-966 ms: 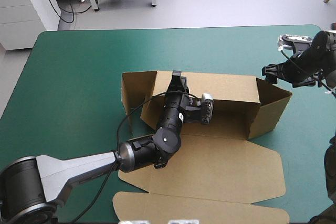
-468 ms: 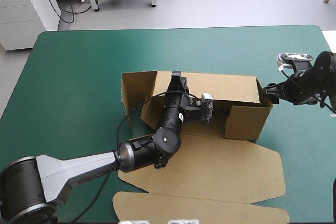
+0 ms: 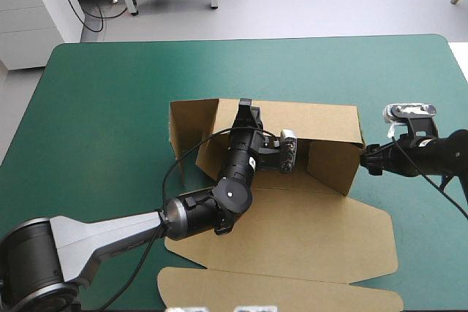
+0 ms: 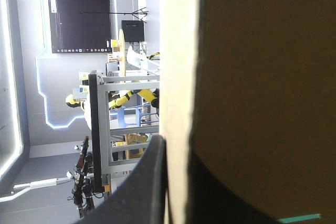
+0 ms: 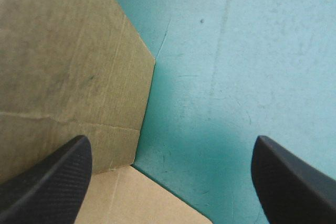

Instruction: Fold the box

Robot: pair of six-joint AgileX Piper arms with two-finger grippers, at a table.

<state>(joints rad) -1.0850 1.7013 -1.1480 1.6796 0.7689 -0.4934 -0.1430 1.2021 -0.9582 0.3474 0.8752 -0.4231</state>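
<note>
The brown box (image 3: 292, 231) lies mid-table with its lid flat toward the near edge and its long back wall (image 3: 314, 122) raised. My left gripper (image 3: 246, 109) is shut on the back wall's top edge; in the left wrist view the board (image 4: 262, 77) stands between the black fingers (image 4: 142, 182). The right end flap (image 3: 333, 166) is swung inward across the tray. My right gripper (image 3: 371, 160) sits just outside that flap, low over the cover. In the right wrist view it (image 5: 168, 182) is open, with the flap (image 5: 63, 61) ahead of one finger.
The teal-green cover (image 3: 110, 107) surrounds the box on all sides. The left end flap (image 3: 186, 126) stands raised at an angle. The table's right edge (image 3: 459, 63) lies close behind the right arm.
The right gripper has moved toward the near side and in against the box's right end. The right end flap has swung from pointing outward to folded inward. The left arm has stayed put.
</note>
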